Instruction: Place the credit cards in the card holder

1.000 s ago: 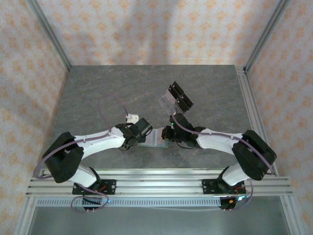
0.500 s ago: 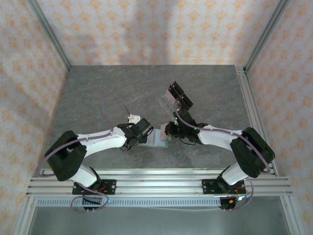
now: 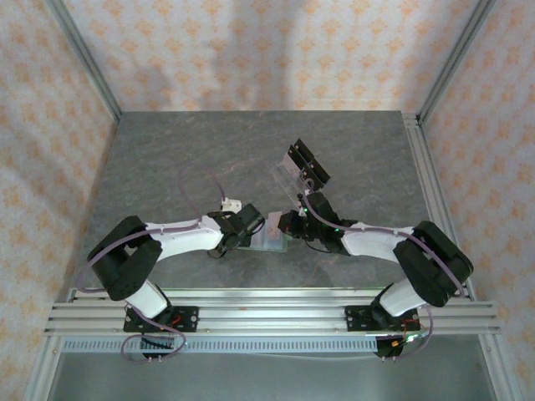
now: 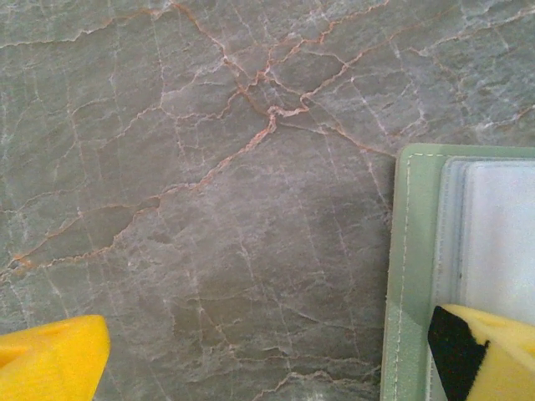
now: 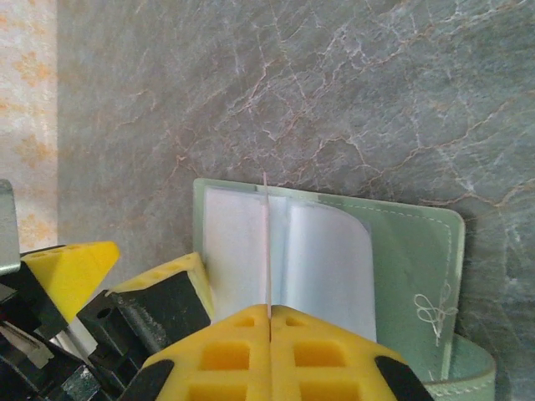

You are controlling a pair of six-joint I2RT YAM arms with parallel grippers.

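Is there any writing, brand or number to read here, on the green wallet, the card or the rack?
No readable text anywhere. The green wallet looks unmarked, the card is seen edge-on, and the clear rack is too small to show any label.

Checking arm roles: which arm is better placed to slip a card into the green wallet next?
Right. The right jaws are shut on a card, edge-on over the open wallet. The left jaws are open and hold nothing, one fingertip over the wallet's edge.
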